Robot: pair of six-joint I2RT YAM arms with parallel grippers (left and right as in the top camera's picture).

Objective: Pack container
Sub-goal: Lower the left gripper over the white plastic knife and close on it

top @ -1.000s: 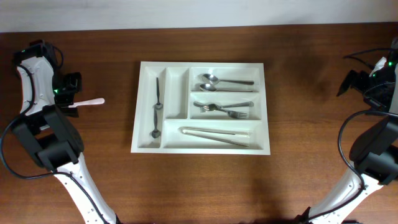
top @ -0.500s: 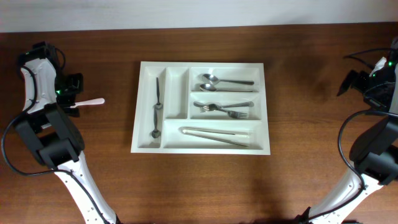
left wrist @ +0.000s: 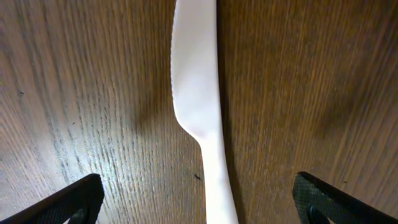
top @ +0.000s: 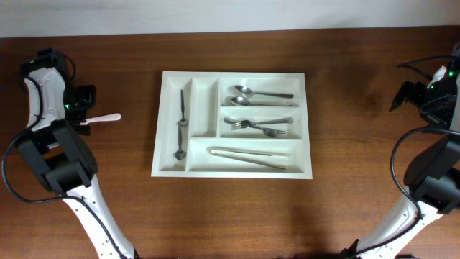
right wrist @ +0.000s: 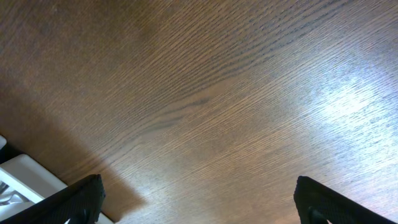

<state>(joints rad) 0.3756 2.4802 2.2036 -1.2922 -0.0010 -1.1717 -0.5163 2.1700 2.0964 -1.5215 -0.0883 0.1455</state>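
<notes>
The white cutlery tray lies mid-table with five compartments. It holds two dark utensils in the left narrow slot, spoons, forks and tongs in the wide ones. A white plastic knife lies on the wood left of the tray. My left gripper is open right over the knife; in the left wrist view the knife lies between the two fingers, untouched. My right gripper is open and empty at the far right, its fingers above bare wood.
The tray's corner shows at the lower left of the right wrist view. The second narrow slot holds nothing. The table's far edge meets a white wall at the top of the overhead view.
</notes>
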